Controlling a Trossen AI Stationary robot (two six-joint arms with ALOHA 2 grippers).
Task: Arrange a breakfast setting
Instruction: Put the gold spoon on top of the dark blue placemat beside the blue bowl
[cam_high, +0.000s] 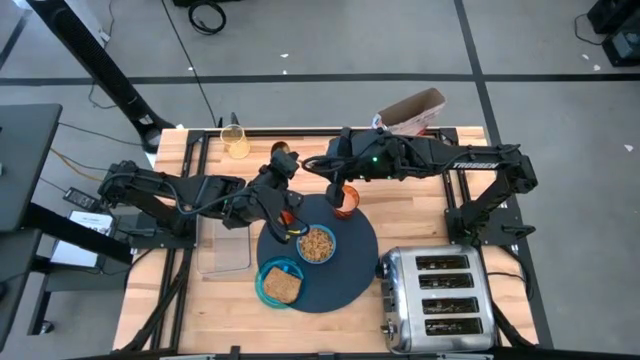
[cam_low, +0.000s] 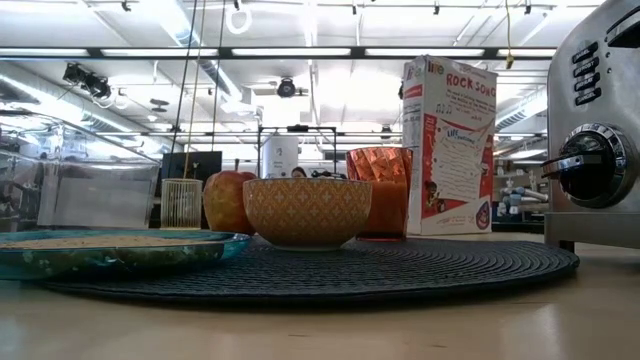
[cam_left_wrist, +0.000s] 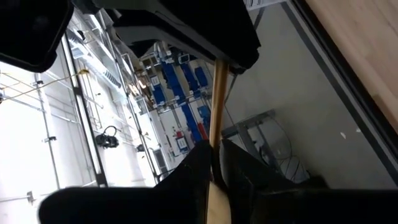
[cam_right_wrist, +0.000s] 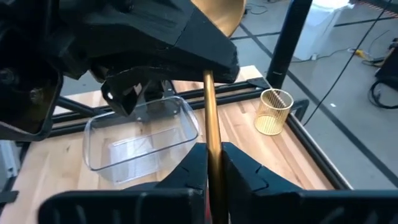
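The slim gold spoon hangs in the air over the table's far middle, between my two grippers. My left gripper and my right gripper are both shut on its shaft, facing each other. Below, the dark-grey mat carries the blue bowl of cereal, the teal plate with the toast slice, the orange cup and the red-orange apple. My left gripper pinches the spoon's shaft between its two fingers; from there the shaft runs on to my right gripper. The spoon is lifted clear of the table. My right gripper pinches the shaft between its two fingers, farther from the spoon's bowl, which shows beyond my left gripper. It comes from the table's right side, and the spoon touches nothing below.
A clear tray lies left of the mat, under my left arm. The chrome toaster stands at the near right. A gold wire cup and a cereal box stand along the far edge.
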